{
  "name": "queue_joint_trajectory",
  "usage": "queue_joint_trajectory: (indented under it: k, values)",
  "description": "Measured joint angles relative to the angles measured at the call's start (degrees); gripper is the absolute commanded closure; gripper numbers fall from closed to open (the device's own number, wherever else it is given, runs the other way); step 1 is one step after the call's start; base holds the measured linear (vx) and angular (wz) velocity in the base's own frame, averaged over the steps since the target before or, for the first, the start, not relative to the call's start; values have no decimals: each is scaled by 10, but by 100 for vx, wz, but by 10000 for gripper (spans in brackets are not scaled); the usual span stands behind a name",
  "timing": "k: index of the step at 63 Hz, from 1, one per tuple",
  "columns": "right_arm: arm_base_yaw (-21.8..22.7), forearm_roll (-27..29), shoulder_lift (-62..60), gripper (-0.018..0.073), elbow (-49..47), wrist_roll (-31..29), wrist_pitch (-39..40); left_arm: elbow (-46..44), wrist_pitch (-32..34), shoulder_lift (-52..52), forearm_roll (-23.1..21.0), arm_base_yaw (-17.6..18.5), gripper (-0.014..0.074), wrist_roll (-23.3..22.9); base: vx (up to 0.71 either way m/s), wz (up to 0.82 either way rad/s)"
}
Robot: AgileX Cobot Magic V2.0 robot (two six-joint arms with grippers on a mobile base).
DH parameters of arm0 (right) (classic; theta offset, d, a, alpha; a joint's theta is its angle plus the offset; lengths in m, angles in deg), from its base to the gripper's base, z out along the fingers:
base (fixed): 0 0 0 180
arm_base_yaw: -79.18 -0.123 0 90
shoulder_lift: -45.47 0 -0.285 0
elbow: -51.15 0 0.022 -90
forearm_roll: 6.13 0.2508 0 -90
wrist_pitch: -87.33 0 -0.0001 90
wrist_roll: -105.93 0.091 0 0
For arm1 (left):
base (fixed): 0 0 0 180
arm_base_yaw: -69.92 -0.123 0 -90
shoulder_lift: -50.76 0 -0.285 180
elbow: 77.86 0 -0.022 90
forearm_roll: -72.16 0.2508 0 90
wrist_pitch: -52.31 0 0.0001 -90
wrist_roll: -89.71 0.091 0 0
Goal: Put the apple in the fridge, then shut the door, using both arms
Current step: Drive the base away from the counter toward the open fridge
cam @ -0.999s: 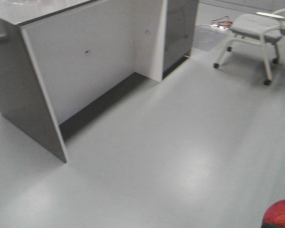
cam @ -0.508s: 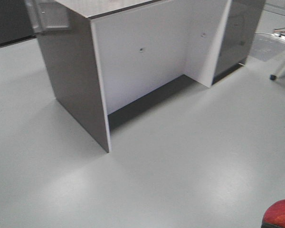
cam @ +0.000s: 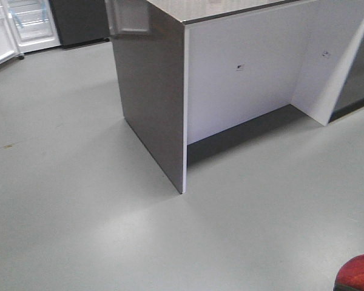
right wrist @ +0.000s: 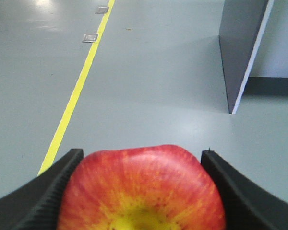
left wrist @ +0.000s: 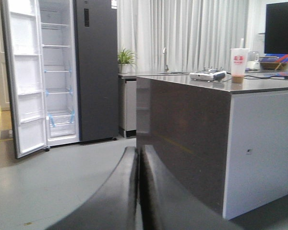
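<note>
**Item, carried:** the apple [right wrist: 141, 189], red with a yellow centre. We log it wedged between the right jaws, which stand wide enough to take its full girth and press it on both flanks. The front view catches only its red edge in the lower right corner.

**Item, free:** the left jaws. We find them pressed together with nothing between.

**Item, destination:** the fridge [left wrist: 96, 72], dark grey, its door [left wrist: 24, 96] standing open to the left and its white shelves [left wrist: 57, 72] showing. We place it well apart from both arms, ahead and to the left across open floor [cam: 79, 182], past the near corner of the counter [left wrist: 192, 139].

**Item, bearing:** from the apple, the open compartment lies forward and left. We judge that the base must close that gap before the right arm can reach a shelf. The left arm, holding nothing and on the door's side, looks the better placed for shutting it.
</note>
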State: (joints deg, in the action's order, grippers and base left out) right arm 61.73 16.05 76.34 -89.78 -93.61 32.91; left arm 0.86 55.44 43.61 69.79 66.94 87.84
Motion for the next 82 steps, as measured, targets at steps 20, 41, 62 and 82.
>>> queue_joint_trajectory:
  k: [20,41,62,82]
  values:
    - [0,0,0,172,0,0,0,0,0,0,0,0,603,0,5,31]
    - [0,0,0,180,0,0,0,0,0,0,0,0,603,0,9,39]
    - [0,0,0,180,0,0,0,0,0,0,0,0,603,0,11,38]
    - [0,0,0,180,0,0,0,0,0,0,0,0,603,0,11,26]
